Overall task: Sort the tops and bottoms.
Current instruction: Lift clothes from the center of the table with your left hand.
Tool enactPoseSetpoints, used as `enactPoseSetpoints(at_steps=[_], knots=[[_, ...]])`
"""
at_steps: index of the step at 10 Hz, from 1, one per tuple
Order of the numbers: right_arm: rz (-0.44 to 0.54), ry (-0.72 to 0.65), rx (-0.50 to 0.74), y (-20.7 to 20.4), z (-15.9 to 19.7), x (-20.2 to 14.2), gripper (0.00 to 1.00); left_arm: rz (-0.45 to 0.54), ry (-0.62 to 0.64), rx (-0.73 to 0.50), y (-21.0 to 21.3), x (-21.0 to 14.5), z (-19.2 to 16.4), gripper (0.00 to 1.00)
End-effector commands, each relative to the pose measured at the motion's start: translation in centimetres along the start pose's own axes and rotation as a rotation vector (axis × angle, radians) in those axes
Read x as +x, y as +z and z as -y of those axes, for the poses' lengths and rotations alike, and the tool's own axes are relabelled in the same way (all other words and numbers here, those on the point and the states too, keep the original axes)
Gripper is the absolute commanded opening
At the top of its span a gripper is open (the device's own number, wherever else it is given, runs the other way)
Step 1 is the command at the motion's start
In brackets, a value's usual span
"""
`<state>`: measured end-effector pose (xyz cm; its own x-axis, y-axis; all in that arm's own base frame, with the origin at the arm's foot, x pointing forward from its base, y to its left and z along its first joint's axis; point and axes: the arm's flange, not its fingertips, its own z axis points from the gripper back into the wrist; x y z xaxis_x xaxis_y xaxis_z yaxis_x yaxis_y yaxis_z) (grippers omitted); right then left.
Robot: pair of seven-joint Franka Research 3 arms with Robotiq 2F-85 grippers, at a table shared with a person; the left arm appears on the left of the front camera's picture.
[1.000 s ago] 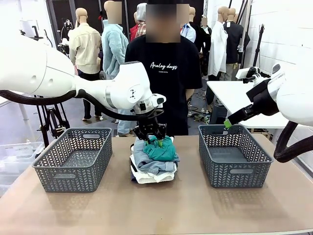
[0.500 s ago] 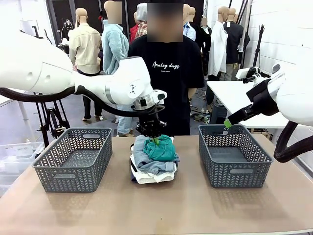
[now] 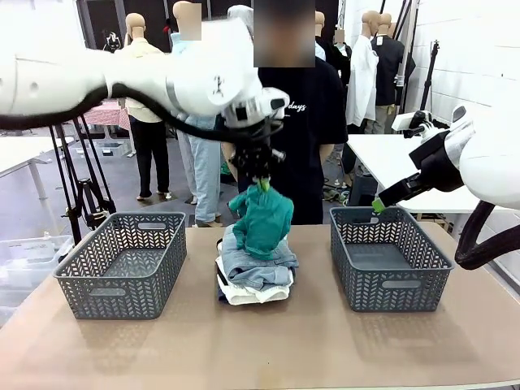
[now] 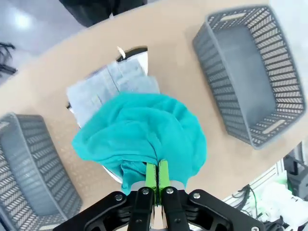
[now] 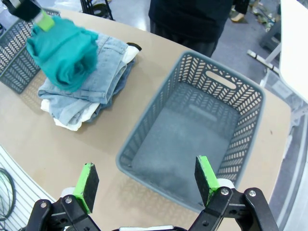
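Note:
A teal-green top (image 3: 262, 223) hangs over the pile at the table's middle, and my left gripper (image 3: 262, 184) is shut on its upper fold. The left wrist view has the top (image 4: 144, 137) bunched under the closed gripper (image 4: 157, 176). Its lower hem still brushes the stack of bottoms (image 3: 253, 272): pale-blue denim (image 5: 103, 72) uppermost, darker denim and a white garment (image 3: 252, 294) beneath. My right gripper (image 5: 147, 183) stands open above the near rim of the right basket (image 5: 192, 139), holding nothing; its green-tipped finger (image 3: 378, 205) sits over that basket's far left corner.
Two grey lattice baskets flank the pile, the left basket (image 3: 122, 264) and the right basket (image 3: 390, 258). A person in a black T-shirt (image 3: 313, 122) stands at the far edge behind the pile. A white table (image 3: 390, 162) lies at the back right.
My left gripper shut on the teal top where it lay on the pile and has risen, drawing it up off the stack. The right arm has not moved.

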<state>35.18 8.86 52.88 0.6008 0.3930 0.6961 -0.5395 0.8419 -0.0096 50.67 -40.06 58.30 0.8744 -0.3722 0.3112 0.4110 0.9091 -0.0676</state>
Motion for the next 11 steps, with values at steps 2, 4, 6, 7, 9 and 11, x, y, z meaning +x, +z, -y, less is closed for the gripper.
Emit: enactPoseSetpoints(at_steps=[2, 4, 6, 7, 9, 11], knots=[[0.006, 0.001, 0.012, -0.2, 0.1, 0.0, 1.00, 0.088, -0.092, 0.163, 4.9, 1.1, 3.8, 0.00], [0.006, 0.001, 0.012, -0.2, 0.1, 0.0, 1.00, 0.141, -0.126, 0.220, 8.0, 1.2, 5.4, 0.00], [0.006, 0.001, 0.012, -0.2, 0.1, 0.0, 1.00, 0.185, -0.112, 0.228, 10.4, 0.5, 5.6, 0.00], [0.006, 0.001, 0.012, -0.2, 0.1, 0.0, 1.00, 0.226, -0.104, 0.235, 11.7, -0.1, 5.2, 0.00], [0.006, 0.001, 0.012, -0.2, 0.1, 0.0, 1.00, 0.188, -0.142, 0.207, 10.7, 0.3, 5.3, 0.00], [0.006, 0.001, 0.012, -0.2, 0.1, 0.0, 1.00, 0.188, -0.142, 0.207, 10.7, 0.3, 5.3, 0.00]])
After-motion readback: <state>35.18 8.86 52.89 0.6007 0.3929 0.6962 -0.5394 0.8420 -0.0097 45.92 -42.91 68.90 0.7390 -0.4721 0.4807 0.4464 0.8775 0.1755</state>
